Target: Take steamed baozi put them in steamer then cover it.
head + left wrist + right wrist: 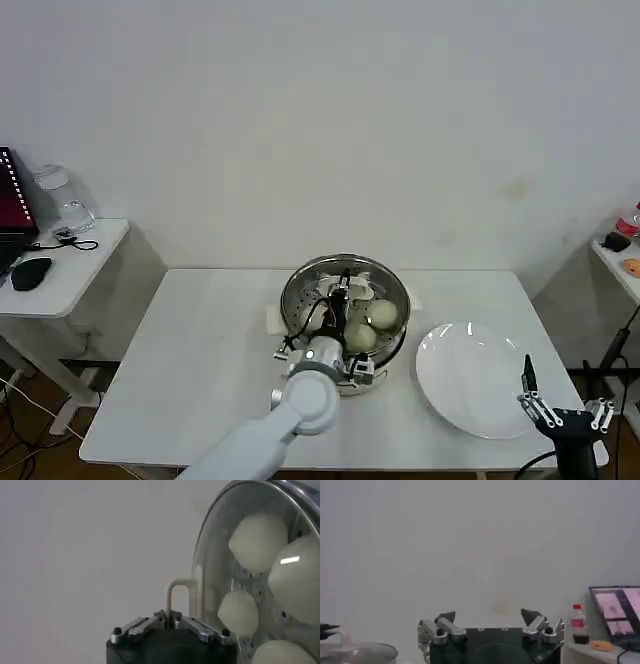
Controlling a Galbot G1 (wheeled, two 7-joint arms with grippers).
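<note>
The steamer (392, 285), a shiny steel pot, stands at the table's centre with several off-white baozi (383, 315) inside. My left gripper (340, 295) reaches over the pot from the near side. In the left wrist view this gripper (168, 616) is shut on the pale handle (180, 587) of the glass cover (210, 580). Baozi (257, 540) show through the glass. The cover is over the pot's mouth; whether it rests on the rim I cannot tell. My right gripper (565, 395) waits open and empty at the table's near right corner.
An empty white plate (470, 385) lies right of the steamer. A side table (60, 270) with a mouse and a bottle stands to the left. The right wrist view shows the open right gripper (488, 616), a bottle (577, 625) and a screen (617, 610).
</note>
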